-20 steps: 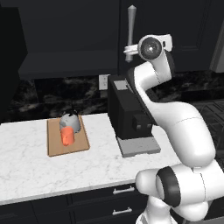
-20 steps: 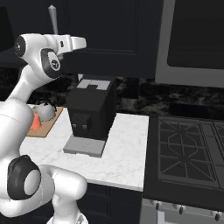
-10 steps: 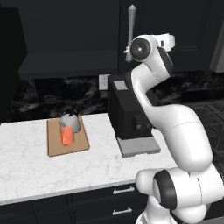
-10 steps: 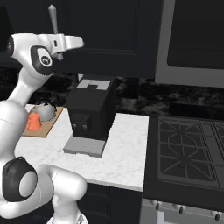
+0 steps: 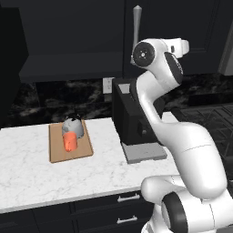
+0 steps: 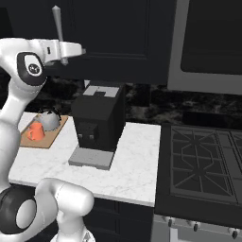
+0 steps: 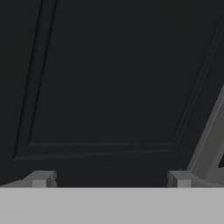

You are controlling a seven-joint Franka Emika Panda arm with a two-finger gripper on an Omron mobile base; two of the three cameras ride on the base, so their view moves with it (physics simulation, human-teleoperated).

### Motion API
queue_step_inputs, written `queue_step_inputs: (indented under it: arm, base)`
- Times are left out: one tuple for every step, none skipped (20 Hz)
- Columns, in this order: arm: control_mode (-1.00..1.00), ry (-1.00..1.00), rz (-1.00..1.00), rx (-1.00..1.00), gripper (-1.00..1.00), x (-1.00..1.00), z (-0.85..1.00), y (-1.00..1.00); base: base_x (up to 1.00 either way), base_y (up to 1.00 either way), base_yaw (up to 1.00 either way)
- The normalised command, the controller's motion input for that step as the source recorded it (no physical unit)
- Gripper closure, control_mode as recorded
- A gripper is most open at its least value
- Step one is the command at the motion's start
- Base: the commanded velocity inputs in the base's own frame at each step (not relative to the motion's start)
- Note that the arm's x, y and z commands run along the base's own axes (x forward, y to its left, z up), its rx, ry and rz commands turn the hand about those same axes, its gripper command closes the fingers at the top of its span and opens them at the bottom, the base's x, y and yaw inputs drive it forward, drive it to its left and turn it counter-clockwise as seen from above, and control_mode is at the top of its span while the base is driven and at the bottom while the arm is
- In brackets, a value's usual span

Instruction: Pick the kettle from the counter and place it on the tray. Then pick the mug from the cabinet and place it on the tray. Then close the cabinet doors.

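One kettle [image 5: 73, 127], one mug [image 5: 69, 141], one tray [image 5: 57, 152]

1. A rendered home kitchen, taking the coffee machine [image 5: 136, 119] as landmark.
2. It stands on a marble counter [image 5: 41, 175] over dark drawers [image 5: 104, 210].
3. Right of it lies a gas stove [image 6: 203, 165].
4. Above it hang dark wall cabinets [image 6: 118, 38].
5. Left of it a tray [image 5: 59, 152] carries a kettle [image 5: 73, 127] and a mug [image 5: 69, 142].

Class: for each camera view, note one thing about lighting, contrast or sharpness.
Left base view: bright counter, near-black cabinet doors swallow detail. Right base view: mug and kettle small, soft-edged. Hand view: flat, dim door panel, open tool tips grey.
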Motion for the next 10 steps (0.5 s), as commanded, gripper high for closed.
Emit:
queue_step_inputs:
  arm:
    - [-1.0,0.0,0.0,0.0,-1.0,-0.68,0.07,0.06]
    - [-1.0,-0.01,0.0,0.0,-1.0,-0.72,0.06,0.06]
    - [-1.0,-0.01,0.0,0.0,-1.0,-0.74,0.06,0.03]
    - [-1.0,-0.01,0.0,0.0,-1.0,-0.79,0.04,0.03]
    - [-1.0,-0.01,0.0,0.0,-1.0,-0.8,0.03,0.02]
    - [-1.0,0.0,0.0,0.0,-1.0,-0.8,0.0,0.05]
    - [-1.0,0.0,0.0,0.0,-1.0,-0.8,0.0,0.09]
    - [-1.0,0.0,0.0,0.0,-1.0,-0.77,0.0,0.12]
    - [-1.0,0.0,0.0,0.0,-1.0,-0.71,0.0,0.17]
    - [-1.0,0.0,0.01,0.0,-1.0,-0.62,0.0,0.24]
  base:
    - [0.0,0.0,0.0]
    - [0.0,0.0,0.0]
    - [0.0,0.0,0.0]
    - [0.0,0.0,0.0]
    - [0.0,0.0,0.0]
    - [0.0,0.0,0.0]
    - [0.0,0.0,0.0]
    - [0.0,0.0,0.0]
    - [0.0,0.0,0.0]
    - [0.0,0.0,0.0]
